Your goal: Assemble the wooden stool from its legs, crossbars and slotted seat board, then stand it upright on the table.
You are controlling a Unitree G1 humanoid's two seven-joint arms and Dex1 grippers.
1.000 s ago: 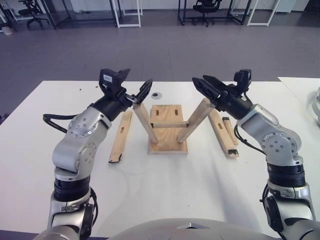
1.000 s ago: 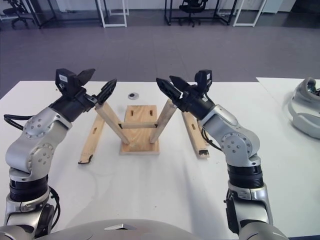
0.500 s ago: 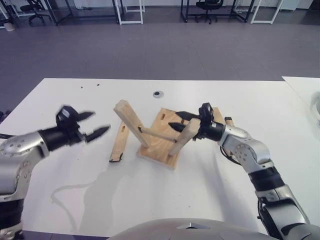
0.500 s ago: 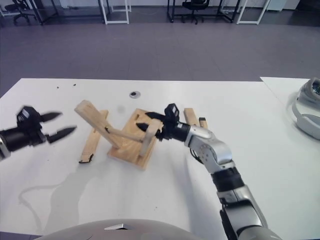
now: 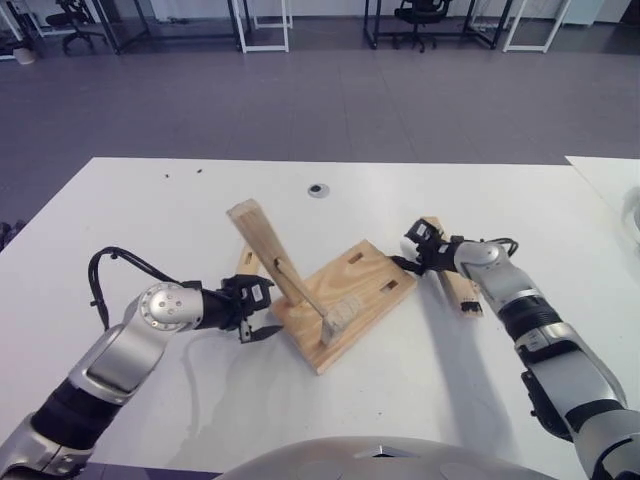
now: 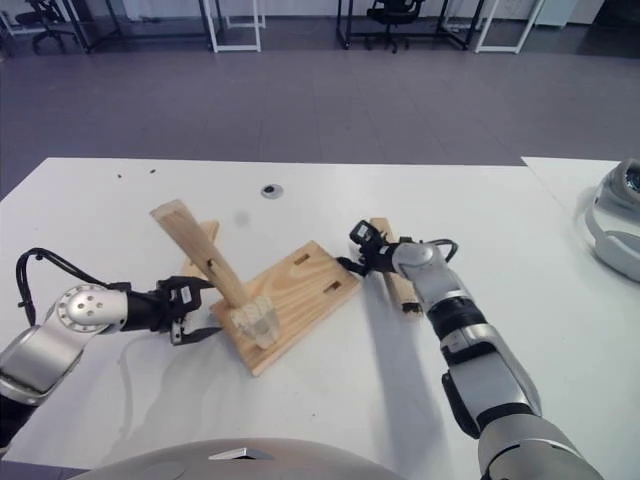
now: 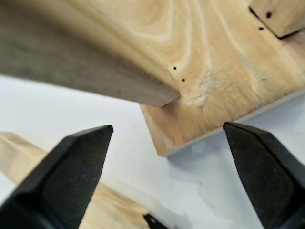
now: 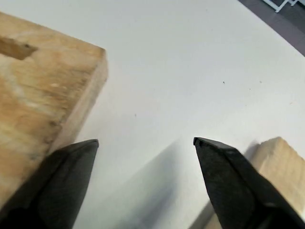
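The seat board (image 5: 362, 283) lies flat near the middle of the white table (image 5: 150, 220). It is turned so its corners point out like a diamond. Two slots show in its top. One leg (image 5: 272, 258) stands in the board near its 8 o'clock side and leans up toward 11 o'clock. A second leg, joined to that leg by a crossbar, stands in the board and points toward the camera.

The left gripper (image 5: 264, 312) is low over the table at the board's 9 o'clock corner. Its two black fingers are spread wide apart. In the left wrist view, the board's corner and the foot of the leg sit just past the gap between the fingertips.

The right gripper (image 6: 352, 264) is at the board's 2 o'clock corner. Its fingers are spread wide apart too. In the right wrist view, the board's corner is just beside one finger, and white table lies between the two fingers.

A loose stick (image 5: 243, 263) lies flat at 9 o'clock from the board, behind the leaning leg and near the left gripper. More loose sticks (image 5: 462, 295) lie at 3 o'clock from the board, just beside the right gripper and partly under the right arm. A little round dark thing (image 5: 318, 189) sits on the table at 12 o'clock, well apart from the board.
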